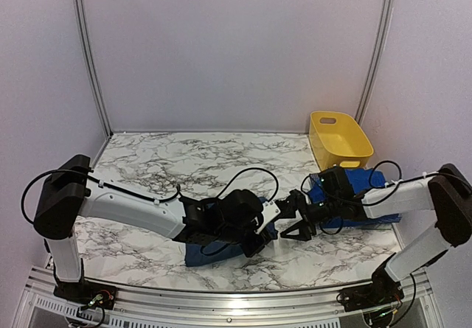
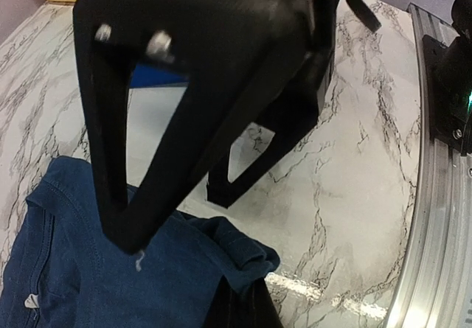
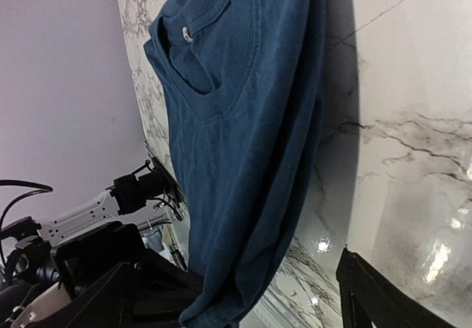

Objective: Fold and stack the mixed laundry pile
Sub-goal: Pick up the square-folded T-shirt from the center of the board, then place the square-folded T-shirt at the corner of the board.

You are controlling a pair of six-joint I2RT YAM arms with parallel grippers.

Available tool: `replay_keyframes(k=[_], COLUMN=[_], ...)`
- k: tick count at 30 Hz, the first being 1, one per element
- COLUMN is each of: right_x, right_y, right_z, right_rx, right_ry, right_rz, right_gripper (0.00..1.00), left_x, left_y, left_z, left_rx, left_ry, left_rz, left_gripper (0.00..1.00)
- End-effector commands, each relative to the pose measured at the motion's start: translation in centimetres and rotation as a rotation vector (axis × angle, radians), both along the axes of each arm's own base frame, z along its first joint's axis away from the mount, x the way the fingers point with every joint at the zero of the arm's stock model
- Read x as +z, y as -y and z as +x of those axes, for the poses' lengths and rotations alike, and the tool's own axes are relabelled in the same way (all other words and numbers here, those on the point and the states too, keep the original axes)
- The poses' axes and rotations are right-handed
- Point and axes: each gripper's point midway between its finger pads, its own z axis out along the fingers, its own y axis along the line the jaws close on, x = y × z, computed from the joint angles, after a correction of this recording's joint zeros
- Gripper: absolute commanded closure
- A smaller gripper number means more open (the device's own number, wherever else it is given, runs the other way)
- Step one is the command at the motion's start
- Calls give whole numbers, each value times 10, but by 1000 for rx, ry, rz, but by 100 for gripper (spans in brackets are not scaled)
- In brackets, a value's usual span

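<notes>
A dark denim-blue garment (image 1: 210, 254) lies at the near middle of the marble table. My left gripper (image 1: 262, 232) is shut on a folded corner of it (image 2: 251, 258), with the dark fingers (image 2: 240, 306) pinching the cloth just above the table. My right gripper (image 1: 293, 217) hovers open right beside that corner. In the right wrist view the denim (image 3: 243, 121) runs down between the right gripper's (image 3: 243, 269) spread fingers, one of them (image 3: 383, 295) at the lower right. A bright royal-blue garment (image 1: 361, 184) lies under the right forearm.
A yellow plastic tub (image 1: 339, 136) stands at the back right against the wall. The metal rail (image 2: 442, 217) of the table's near edge runs close to the held corner. White walls enclose the table at the back and sides.
</notes>
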Motion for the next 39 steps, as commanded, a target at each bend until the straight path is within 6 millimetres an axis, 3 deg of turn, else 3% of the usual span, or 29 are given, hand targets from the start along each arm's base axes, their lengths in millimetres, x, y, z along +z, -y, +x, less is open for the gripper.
replay_keyframes(k=[1,4,10,18,19,22,24,29,31,34,39], right_x=[4,-3,-10,-46,-49,-52,-50,-38,-28,-10,20], right_y=[-26,-29,-48,-64,-63,-61,-60,-45,-37,-25,0], right_z=[13,21,39,48,49,47,47,40,39,40,46], right_rx=[11,-12,-49,-28,-27,-10,23,100,125,166,242], right_ry=[-13,-22,-54,-97,-93,-87,-56,19,62,149,286], right_rz=[23,0,34,-46,-59,-87,-119,-243,-290,-374,-543], right_gripper=[17,22,45,54,59,86,100,100,100,100,100], left_x=[36,42,39,32,32,33,37,54,62,74,71], left_y=[3,2,0,-4,-4,-7,-11,-32,-44,-63,-93], left_z=[1,1,-4,-5,-5,-2,0,16,24,37,56], left_rx=[4,5,-3,-4,-3,13,34,143,186,229,281], left_ry=[31,35,49,60,63,72,80,95,86,45,-20], left_rz=[-96,-111,-105,-92,-93,-88,-93,-79,-90,-121,-117], left_gripper=[100,100,100,100,100,100,90,22,2,1,1])
